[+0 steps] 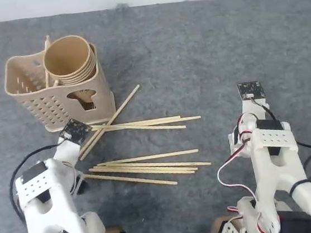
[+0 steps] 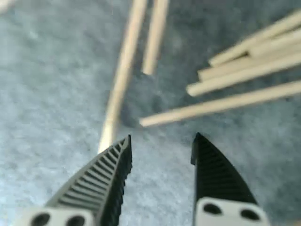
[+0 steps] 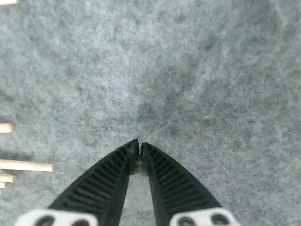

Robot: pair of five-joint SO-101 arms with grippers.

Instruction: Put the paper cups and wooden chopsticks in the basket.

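Observation:
A beige perforated basket point(image 1: 36, 102) stands at the back left with a stack of paper cups point(image 1: 69, 57) in it and a chopstick point(image 1: 47, 61) upright beside them. Wooden chopsticks lie on the grey carpet in two loose groups, one point(image 1: 145, 123) just in front of the basket and one point(image 1: 144, 167) nearer the arms. My left gripper point(image 2: 162, 139) is open, low over the carpet. A long chopstick point(image 2: 121, 80) ends at one fingertip, and another chopstick's end point(image 2: 150, 121) lies just ahead of the gap. My right gripper point(image 3: 140, 142) is shut and empty over bare carpet.
The left arm's wrist point(image 1: 74, 131) sits close to the basket's front corner. The right arm point(image 1: 265, 138) stands to the right of the chopsticks. A few chopstick ends point(image 3: 23, 165) show at the rim of the right wrist view. Open carpet stretches to the back right.

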